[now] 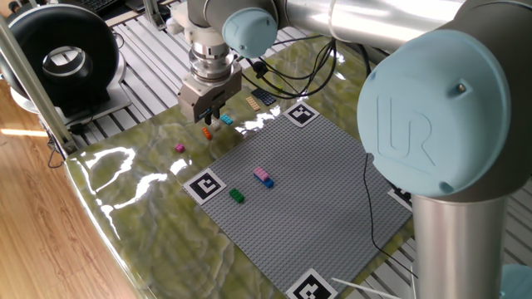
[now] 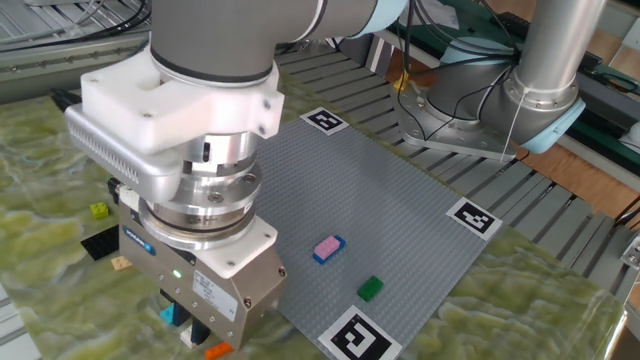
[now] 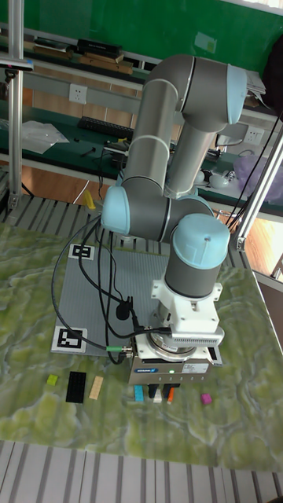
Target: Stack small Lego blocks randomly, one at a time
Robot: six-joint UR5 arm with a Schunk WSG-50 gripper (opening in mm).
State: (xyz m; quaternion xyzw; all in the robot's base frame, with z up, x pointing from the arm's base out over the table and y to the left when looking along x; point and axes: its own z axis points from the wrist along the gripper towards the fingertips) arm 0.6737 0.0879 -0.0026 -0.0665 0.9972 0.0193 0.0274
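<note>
An orange block (image 1: 207, 132) is seen on the green marbled desk (image 1: 133, 208), just off the corner of the grey baseplate (image 1: 307, 191), with a cyan block (image 1: 227, 120) close beside it. A magenta block (image 1: 179, 148) lies farther out from the baseplate's edge. On the baseplate itself, a pink block sits on a blue one (image 1: 263, 177), and a green block (image 1: 237, 196) lies apart from that pair, nearer a marker tag (image 1: 204, 184). The hand (image 1: 209, 116) is poised directly over a white block beside the orange one (fingers pointing down). The fingers are slightly spread; nothing is seen gripped.
</note>
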